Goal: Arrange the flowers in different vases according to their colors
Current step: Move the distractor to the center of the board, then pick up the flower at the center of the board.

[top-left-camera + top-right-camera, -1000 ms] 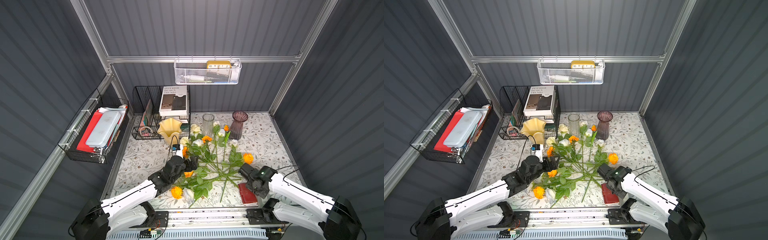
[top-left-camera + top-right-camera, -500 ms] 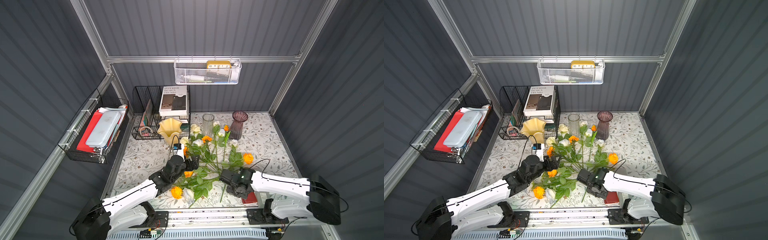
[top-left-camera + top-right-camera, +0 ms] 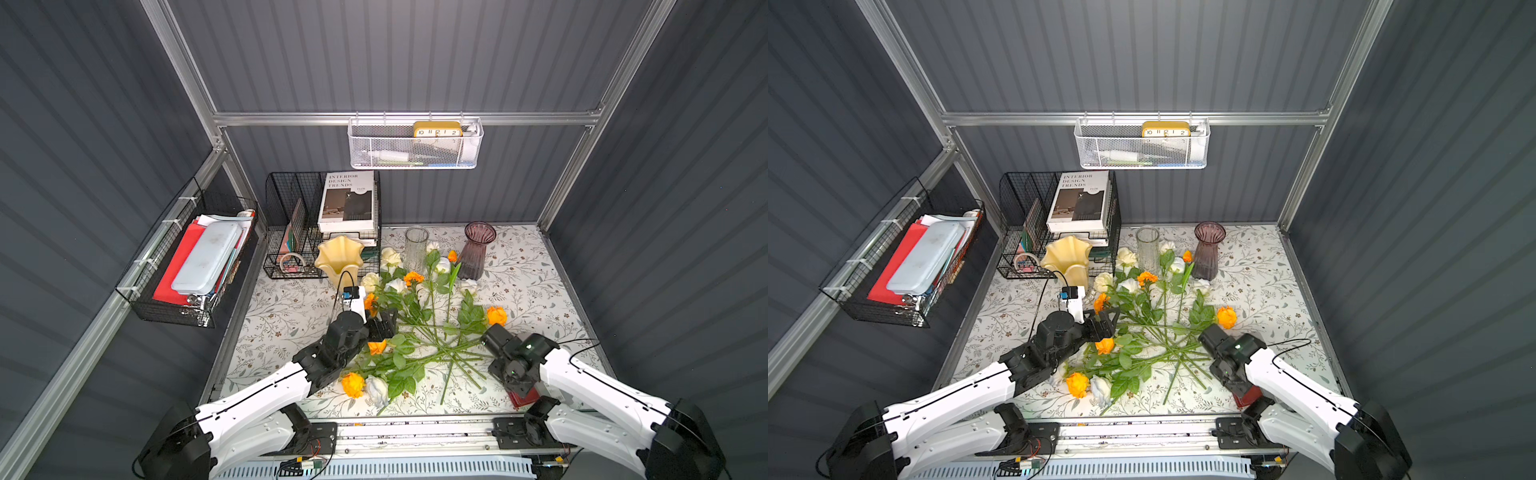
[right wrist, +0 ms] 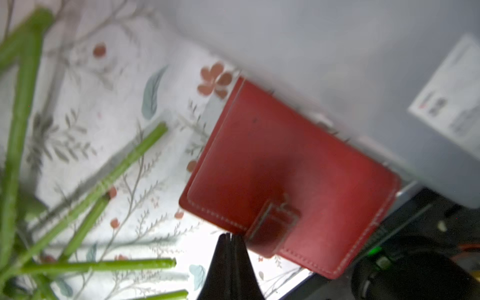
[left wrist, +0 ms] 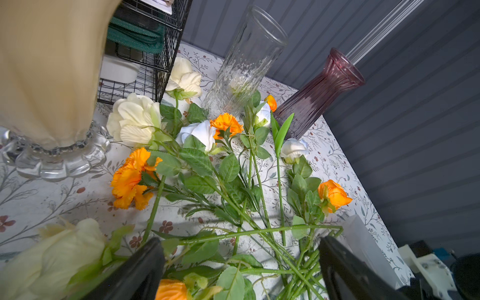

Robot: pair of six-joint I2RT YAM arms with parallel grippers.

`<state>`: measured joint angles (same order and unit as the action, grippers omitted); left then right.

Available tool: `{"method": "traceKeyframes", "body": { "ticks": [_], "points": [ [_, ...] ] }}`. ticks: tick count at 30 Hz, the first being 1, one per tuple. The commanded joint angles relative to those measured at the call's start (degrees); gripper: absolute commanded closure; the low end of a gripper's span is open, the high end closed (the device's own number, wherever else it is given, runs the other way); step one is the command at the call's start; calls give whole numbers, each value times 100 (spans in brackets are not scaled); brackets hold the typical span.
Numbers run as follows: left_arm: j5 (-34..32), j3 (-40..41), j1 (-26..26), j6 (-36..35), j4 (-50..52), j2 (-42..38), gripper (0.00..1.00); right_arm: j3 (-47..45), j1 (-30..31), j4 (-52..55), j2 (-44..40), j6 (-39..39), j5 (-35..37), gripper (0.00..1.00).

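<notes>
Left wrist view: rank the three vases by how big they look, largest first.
1. pale yellow vase: largest by far, though it is nearest the camera and cut off by the frame edge, so its true size is unsure.
2 and 3. clear glass vase and purple vase: look about alike, not ranked.

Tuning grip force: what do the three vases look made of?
Yellow vase: opaque, matte, wavy rim; clear foot; glass or plastic, cannot tell. Clear vase: see-through, pebbled wall, likely glass. Purple vase: translucent, ribbed, glossy, likely tinted glass.
</notes>
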<state>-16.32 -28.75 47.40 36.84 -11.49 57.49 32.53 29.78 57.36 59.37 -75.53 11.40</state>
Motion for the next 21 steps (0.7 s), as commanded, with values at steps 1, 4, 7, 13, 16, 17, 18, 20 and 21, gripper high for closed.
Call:
{"method": "traceKeyframes", "body": {
  "ticks": [1,4,7,13,16,17,18,20,21],
  "points": [
    [-59,-19,24,-129,87,4,3,482,-779,462,343,1178,430,97],
    [-81,-47,26,-133,103,6,3,817,-1204,199,414,1746,632,95],
    [-140,-147,29,-159,205,-15,1,1404,-1091,129,394,2202,251,93],
    [45,-192,22,-388,-70,-306,1,1599,11,-1584,-23,3169,-545,60],
    [343,-258,7,-375,-266,-214,1,1741,303,-2064,591,3859,-1151,51],
    [426,-323,4,-338,-240,-119,1,1933,416,-1963,886,4080,-1140,49],
    [478,-407,-7,-256,-163,-18,1,2159,524,-1870,1280,4334,-1140,49],
    [478,-448,-11,-38,-61,85,1,2489,713,-1980,1839,4681,-1125,49],
    [475,-439,-19,76,-47,87,1,2673,796,-1997,2092,4837,-1059,50]
  ]
}}
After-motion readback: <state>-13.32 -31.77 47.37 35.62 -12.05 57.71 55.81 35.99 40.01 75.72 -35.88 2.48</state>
